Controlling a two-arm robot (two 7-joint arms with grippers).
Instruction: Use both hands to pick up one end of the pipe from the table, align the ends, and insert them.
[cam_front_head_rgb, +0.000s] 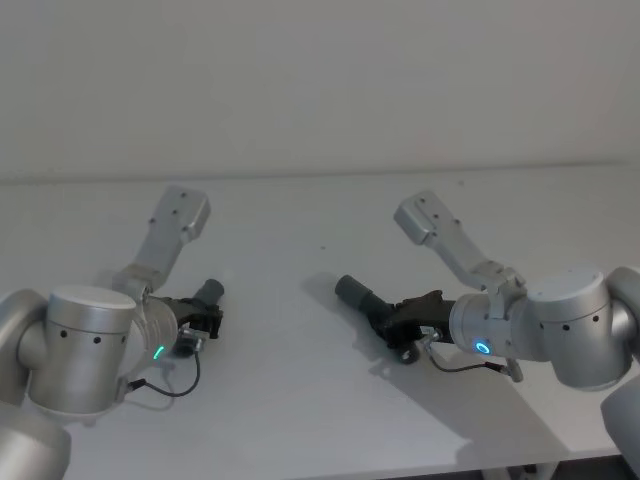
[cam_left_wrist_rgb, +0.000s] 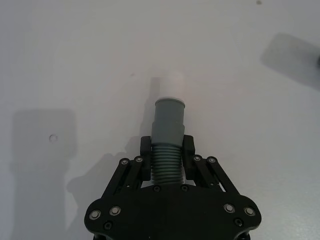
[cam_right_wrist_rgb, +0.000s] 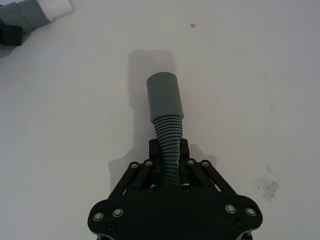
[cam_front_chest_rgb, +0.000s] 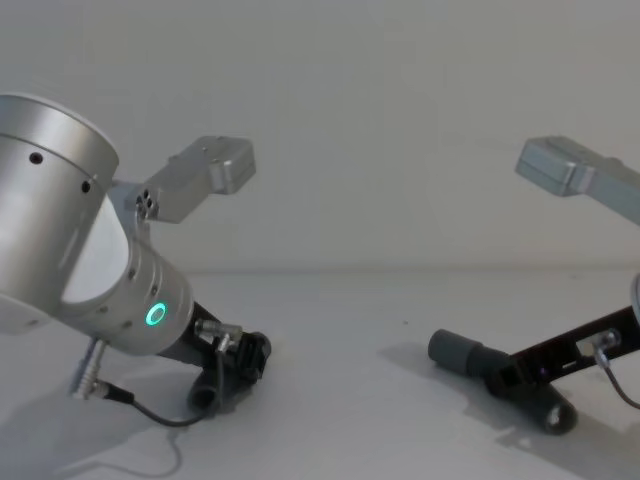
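Left claw (cam_left_wrist_rgb: 167, 148) grips stubbed pipe (cam_left_wrist_rgb: 169, 120); right claw (cam_right_wrist_rgb: 169, 149) grips plain pipe (cam_right_wrist_rgb: 165, 100).

Lab-like robot test setup: plain white table (cam_front_head_rgb: 300, 400), blank white wall (cam_front_head_rgb: 320, 80) behind

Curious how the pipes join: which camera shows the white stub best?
The left wrist view: the white stub sticks out of the pipe's grey cuff ahead of the left gripper. The right wrist view catches it at a corner; head and chest views leave it unclear.
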